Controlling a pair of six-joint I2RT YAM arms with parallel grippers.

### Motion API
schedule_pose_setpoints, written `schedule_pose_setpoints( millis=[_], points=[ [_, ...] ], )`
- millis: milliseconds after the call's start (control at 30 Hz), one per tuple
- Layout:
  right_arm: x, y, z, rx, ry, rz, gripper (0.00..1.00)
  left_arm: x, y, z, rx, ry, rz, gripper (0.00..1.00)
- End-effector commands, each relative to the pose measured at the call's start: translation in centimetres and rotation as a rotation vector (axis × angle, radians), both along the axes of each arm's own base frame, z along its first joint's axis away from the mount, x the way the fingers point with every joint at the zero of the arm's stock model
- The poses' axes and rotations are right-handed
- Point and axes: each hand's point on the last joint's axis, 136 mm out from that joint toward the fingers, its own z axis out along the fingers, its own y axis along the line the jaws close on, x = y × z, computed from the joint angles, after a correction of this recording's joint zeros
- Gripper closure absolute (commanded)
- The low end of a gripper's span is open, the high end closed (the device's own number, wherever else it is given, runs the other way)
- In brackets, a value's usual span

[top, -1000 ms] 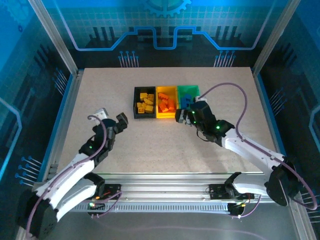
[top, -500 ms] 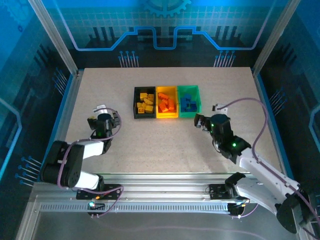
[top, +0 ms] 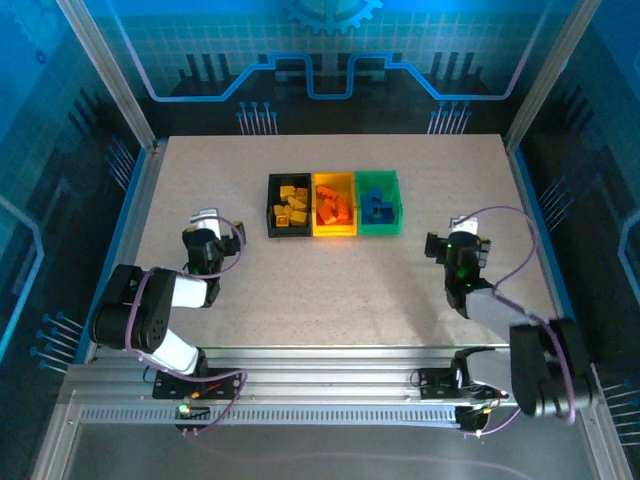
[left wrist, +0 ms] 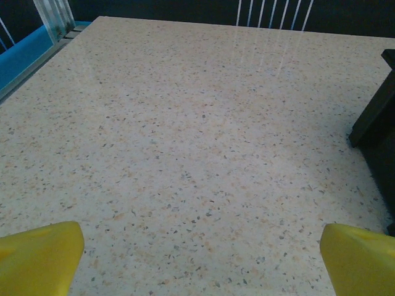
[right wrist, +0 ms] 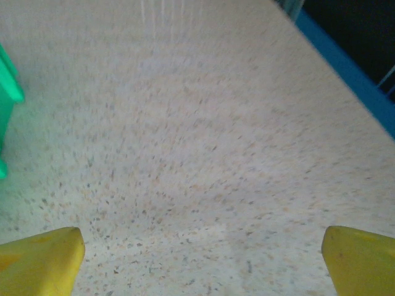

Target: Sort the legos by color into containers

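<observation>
Speckled beige tabletop within blue-lit walls, left end effector and right end effector both spread wide.

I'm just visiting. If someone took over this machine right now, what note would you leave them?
Open and empty: left pincer over the table left of the bins, right pincer to their right.
Sorted: yellow bricks in the black bin, orange bricks in the yellow bin, blue bricks in the green bin.
Done: every visible brick is binned by colour.
Left: nothing apparent.
</observation>
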Motion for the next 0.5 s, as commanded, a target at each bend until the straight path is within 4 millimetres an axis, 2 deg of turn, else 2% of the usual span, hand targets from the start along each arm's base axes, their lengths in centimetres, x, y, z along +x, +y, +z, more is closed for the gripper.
schedule_pose_setpoints(
  millis=[0, 100, 200, 233, 267, 467],
  points=[
    [3.7, 1.3, 2.7, 0.004, -0.134, 0.091, 0.0, 0.9, -0.4, 1.2, -0.004, -0.043, -0.029, 0.01],
    [5.2, 2.5, 1.8, 0.015, -0.111, 0.164, 0.0, 0.9, -0.4, 1.1, -0.002, -0.041, -0.031, 0.01],
    [5.2, 4.5, 0.1, 0.023, -0.099, 0.297, 0.0, 0.9, -0.5, 1.2, -0.004, -0.041, -0.033, 0.01],
    [5.5, 4.3, 0.7, 0.016, -0.132, 0.287, 0.0, 1.0, -0.4, 1.2, -0.003, -0.041, -0.032, 0.01],
    [5.2, 4.2, 0.1, 0.032, -0.079, 0.282, 0.0, 1.0, -0.5, 1.2, -0.003, -0.043, -0.032, 0.01],
    [5.3, 4.3, 0.3, 0.03, -0.097, 0.284, 0.0, 1.0, -0.5, 1.2, -0.002, -0.042, -0.034, 0.01]
  ],
)
